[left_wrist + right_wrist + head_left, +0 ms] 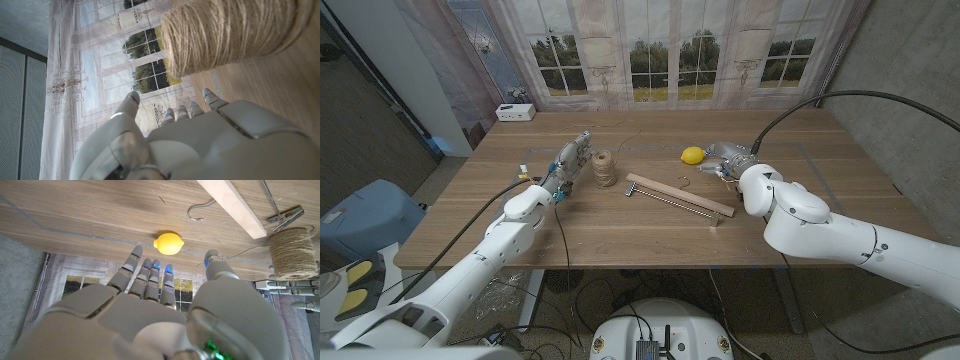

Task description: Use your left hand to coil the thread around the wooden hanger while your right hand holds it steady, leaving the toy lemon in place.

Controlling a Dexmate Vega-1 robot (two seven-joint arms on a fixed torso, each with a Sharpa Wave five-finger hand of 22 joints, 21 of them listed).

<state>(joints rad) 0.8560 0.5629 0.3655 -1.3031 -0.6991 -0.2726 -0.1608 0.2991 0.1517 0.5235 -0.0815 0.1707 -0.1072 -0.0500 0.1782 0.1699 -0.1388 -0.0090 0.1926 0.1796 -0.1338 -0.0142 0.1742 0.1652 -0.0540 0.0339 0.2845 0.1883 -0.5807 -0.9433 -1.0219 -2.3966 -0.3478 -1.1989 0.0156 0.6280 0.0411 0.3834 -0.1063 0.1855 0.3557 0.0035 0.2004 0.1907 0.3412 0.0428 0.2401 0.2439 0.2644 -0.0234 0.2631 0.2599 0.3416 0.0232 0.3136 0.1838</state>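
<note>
Wooden hanger (678, 194) lies slantwise mid-table (620, 235), untouched; the left hand (570, 160), fingers spread and holding nothing, stands just beside the twine spool (605, 167); the right hand (728, 158), likewise unclenched and empty, sits near the toy lemon (693, 155).

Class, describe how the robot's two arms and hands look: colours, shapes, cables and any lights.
Both arms have smooth, rounded white shells. The left hand and right hand are grey, with segmented fingers. A black cable runs along each arm. The right wrist view shows blue fingertip lights and a green glow.
</note>
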